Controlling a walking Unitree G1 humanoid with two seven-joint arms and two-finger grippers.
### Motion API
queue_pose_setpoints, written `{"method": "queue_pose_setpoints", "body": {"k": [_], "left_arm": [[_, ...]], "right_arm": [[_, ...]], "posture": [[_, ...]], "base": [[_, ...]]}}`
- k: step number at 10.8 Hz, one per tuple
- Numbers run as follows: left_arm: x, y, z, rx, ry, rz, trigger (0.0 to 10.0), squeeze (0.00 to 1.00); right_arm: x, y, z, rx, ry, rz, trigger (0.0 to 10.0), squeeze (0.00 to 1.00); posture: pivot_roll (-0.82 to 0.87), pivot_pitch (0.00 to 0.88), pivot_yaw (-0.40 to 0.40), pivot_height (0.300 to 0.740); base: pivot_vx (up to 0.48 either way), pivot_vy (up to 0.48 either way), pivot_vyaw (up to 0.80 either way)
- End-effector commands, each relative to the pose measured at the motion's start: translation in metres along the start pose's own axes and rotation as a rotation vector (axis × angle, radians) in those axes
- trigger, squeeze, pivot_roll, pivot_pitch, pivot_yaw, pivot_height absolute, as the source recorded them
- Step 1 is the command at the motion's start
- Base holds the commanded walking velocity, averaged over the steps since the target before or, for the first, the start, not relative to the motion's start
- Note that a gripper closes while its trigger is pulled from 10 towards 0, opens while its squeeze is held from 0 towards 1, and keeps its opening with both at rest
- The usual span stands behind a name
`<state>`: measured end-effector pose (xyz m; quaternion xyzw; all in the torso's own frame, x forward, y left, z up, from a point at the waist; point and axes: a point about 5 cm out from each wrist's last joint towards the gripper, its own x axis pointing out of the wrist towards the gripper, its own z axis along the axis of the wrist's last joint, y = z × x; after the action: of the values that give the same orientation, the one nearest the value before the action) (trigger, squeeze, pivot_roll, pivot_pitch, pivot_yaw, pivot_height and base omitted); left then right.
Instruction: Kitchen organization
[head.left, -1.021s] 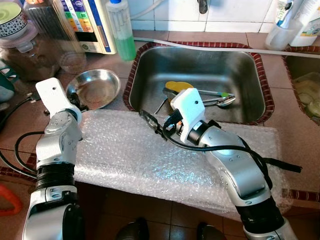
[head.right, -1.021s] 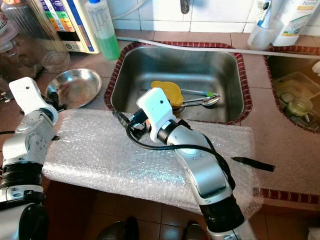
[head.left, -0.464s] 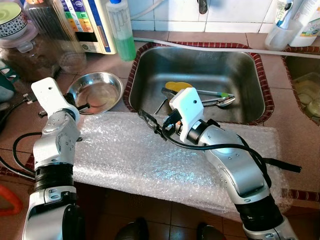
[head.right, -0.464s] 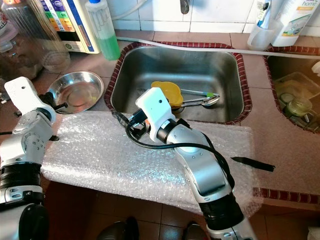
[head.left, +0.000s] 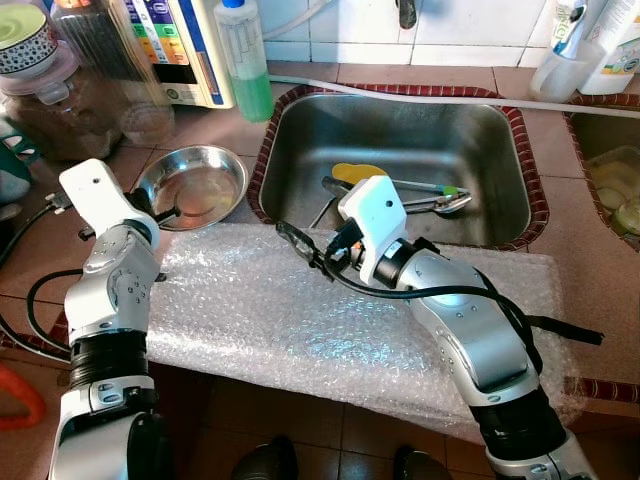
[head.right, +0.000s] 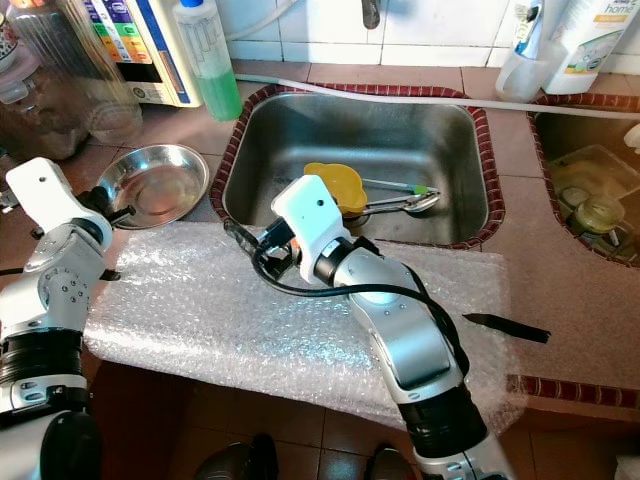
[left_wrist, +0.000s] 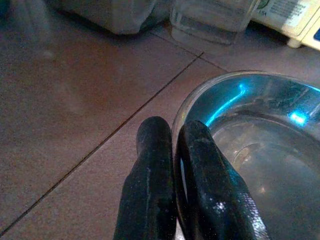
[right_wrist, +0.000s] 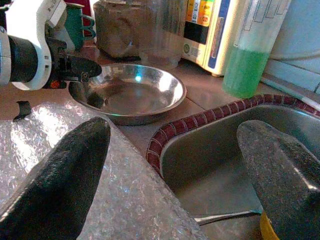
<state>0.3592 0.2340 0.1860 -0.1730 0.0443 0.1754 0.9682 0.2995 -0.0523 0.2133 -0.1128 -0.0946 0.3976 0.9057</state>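
Reddish-brown tiled counter with a recessed steel sink edged in red trim; a sheet of bubble wrap lies spread along the counter's front edge. Left of the sink, a shallow steel bowl sits on the tiles, touching the far edge of the bubble wrap. The left gripper is pinched on the bowl's near-left rim, one black finger outside the wall and the other inside. The right gripper hovers over the bubble wrap at the sink's front-left corner, its two fingers spread wide apart and holding nothing; the bowl lies beyond it, toward the left arm. Inside the sink rest a yellow item and some metal utensils, one with a green tip. Behind the bowl stand a bottle of green liquid, a white appliance with coloured labels, and a clear glass.
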Motion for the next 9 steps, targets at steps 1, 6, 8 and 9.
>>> {"method": "queue_pose_setpoints", "body": {"k": [1, 6, 8, 9], "left_arm": [[-0.002, 0.002, 0.003, -0.042, -0.018, 0.003, 0.0, 0.0], [-0.015, -0.03, 0.022, -0.095, -0.18, -0.25, 0.0, 0.0], [-0.015, -0.026, 0.019, -0.085, -0.177, -0.237, 0.0, 0.0], [-0.016, -0.025, 0.02, -0.085, -0.19, -0.24, 0.0, 0.0]], "right_arm": [[0.001, -0.001, 0.002, -0.01, -0.01, 0.002, 10.0, 0.78], [0.009, -0.057, 0.002, 0.136, -0.048, -0.279, 10.0, 0.78], [0.013, -0.081, -0.002, 0.272, -0.062, -0.373, 10.0, 0.49], [0.015, -0.088, -0.003, 0.295, -0.065, -0.39, 10.0, 0.0]], "posture": [[-0.1, 0.209, 0.096, 0.74], [-0.09, 0.21, 0.093, 0.74], [-0.08, 0.213, 0.091, 0.74], [-0.07, 0.212, 0.088, 0.74]], "base": [[0.0, 0.0, 0.0], [0.0, 0.0, 0.0], [0.0, 0.0, 0.0], [0.0, 0.0, 0.0]]}}
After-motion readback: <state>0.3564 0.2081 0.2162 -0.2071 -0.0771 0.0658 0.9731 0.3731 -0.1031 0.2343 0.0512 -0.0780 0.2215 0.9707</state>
